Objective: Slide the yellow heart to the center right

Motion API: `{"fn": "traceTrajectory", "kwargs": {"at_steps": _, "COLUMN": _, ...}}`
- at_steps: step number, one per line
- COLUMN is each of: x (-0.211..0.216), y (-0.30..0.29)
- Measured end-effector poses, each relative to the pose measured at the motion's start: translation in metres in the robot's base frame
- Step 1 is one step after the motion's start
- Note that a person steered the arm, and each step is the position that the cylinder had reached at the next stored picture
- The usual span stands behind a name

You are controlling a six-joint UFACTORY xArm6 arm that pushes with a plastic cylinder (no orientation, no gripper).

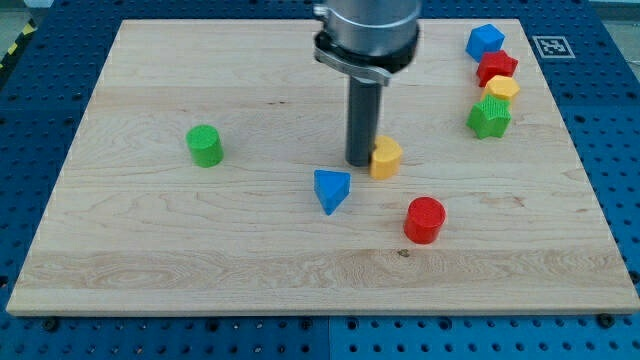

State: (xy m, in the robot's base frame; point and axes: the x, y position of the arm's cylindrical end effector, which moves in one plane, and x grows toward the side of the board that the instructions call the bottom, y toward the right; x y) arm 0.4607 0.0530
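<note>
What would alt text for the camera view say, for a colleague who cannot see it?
My tip sits against the left side of the yellow heart block near the centre of the wooden board. A blue triangular block and a red cylinder block lie just below it.

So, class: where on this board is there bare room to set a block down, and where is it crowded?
Bare: left of the green cylinder, and below the red cylinder. Crowded: the top-right cluster around the green star, and around my tip touching the yellow heart.

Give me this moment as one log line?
my tip | touching yellow heart, on its left | push heading right | blue triangle below, apart
</note>
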Motion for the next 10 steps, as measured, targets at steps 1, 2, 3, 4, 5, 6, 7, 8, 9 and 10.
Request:
{"fn": "traceTrajectory", "kwargs": {"at_steps": 1, "x": 0.028, "y": 0.029}}
{"fn": "traceTrajectory", "kwargs": {"at_steps": 2, "x": 0.038, "y": 0.058}}
{"fn": "traceTrajectory", "kwargs": {"at_steps": 3, "x": 0.038, "y": 0.082}}
{"fn": "traceTrajectory", "kwargs": {"at_steps": 4, "x": 0.037, "y": 0.094}}
{"fn": "traceTrajectory", "kwargs": {"at_steps": 5, "x": 0.036, "y": 0.093}}
{"fn": "traceTrajectory", "kwargs": {"at_steps": 6, "x": 0.035, "y": 0.076}}
{"fn": "traceTrajectory", "kwargs": {"at_steps": 7, "x": 0.025, "y": 0.066}}
{"fn": "traceTrajectory", "kwargs": {"at_steps": 8, "x": 0.021, "y": 0.069}}
{"fn": "traceTrajectory", "kwargs": {"at_steps": 9, "x": 0.021, "y": 0.086}}
{"fn": "traceTrajectory", "kwargs": {"at_steps": 10, "x": 0.013, "y": 0.092}}
